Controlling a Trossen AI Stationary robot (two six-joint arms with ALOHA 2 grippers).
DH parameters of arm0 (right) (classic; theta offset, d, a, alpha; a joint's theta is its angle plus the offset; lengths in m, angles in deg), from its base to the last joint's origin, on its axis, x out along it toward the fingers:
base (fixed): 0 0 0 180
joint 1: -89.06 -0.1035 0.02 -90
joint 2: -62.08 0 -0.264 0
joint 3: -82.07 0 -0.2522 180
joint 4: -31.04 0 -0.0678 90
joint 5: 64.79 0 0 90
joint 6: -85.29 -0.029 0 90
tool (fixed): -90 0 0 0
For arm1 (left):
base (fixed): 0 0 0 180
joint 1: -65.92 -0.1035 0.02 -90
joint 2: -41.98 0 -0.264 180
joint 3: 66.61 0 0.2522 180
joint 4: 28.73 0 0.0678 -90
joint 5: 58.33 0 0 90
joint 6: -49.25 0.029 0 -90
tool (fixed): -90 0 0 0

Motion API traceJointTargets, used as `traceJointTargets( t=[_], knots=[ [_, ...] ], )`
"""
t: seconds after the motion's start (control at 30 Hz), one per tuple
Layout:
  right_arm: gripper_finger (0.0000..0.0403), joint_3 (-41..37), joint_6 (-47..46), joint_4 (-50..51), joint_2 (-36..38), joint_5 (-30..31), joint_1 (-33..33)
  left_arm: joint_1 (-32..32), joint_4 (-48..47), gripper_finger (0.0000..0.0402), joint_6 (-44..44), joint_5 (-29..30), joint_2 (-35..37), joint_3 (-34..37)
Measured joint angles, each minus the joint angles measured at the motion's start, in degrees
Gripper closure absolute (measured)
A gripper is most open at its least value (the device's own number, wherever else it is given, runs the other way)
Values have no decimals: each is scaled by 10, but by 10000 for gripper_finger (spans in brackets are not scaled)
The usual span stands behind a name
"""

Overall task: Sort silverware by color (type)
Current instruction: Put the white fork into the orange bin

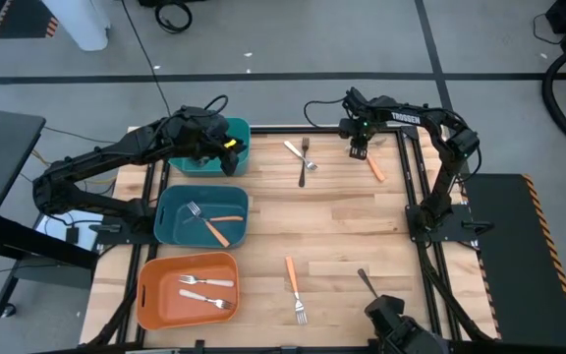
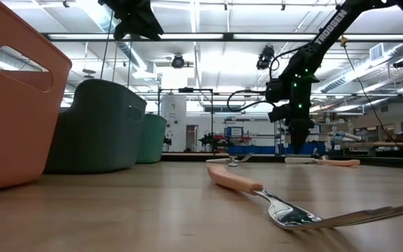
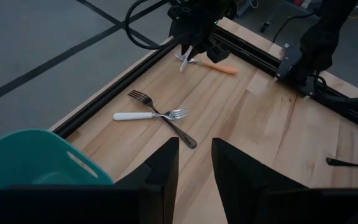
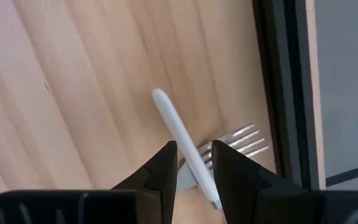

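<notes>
Your right gripper (image 4: 193,152) was part open over a cream-handled utensil (image 4: 173,121) on the table. The pale handle ran slantwise through the gap between the two fingers (image 4: 160,165), with its rounded end sticking out beyond the fingertips. Its working end was hidden down by the finger bases, so you could not tell what type it was. Below those fingertips, on the table (image 1: 362,226), lay the silver tines of an orange-handled fork (image 3: 219,68), under the cream-handled piece. Your left gripper (image 3: 194,152) was released, its fingers (image 3: 163,168) parted with nothing between them. It hung over the rim of the far teal bin (image 1: 234,157). Ahead of the left fingertips, well apart from them, a cream-handled fork (image 3: 143,116) and a black fork (image 3: 166,121) lay crossed on the wood, touching where they crossed. Farther beyond them was your right gripper, holding nothing. For the rest of the silverware, the middle teal bin (image 1: 170,226) held two orange-handled pieces (image 1: 226,218). The orange bin (image 1: 150,295) held two cream-handled forks (image 1: 204,282). Another orange-handled fork (image 1: 293,280) and a black utensil (image 1: 367,282) lay loose on the table, well away from both sets of fingers.
</notes>
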Motion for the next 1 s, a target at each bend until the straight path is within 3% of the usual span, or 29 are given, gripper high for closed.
traceJointTargets(
  t=[0.4,0.6,1.0],
  knots=[
    [295,0,11,2,-10,-12,0,0,0,297,0,0,0,0],
    [295,2,1,-6,-44,40,-12,0,0,297,0,0,0,0],
    [295,-2,11,15,-42,72,-18,0,-1,297,0,0,0,0]
  ],
)
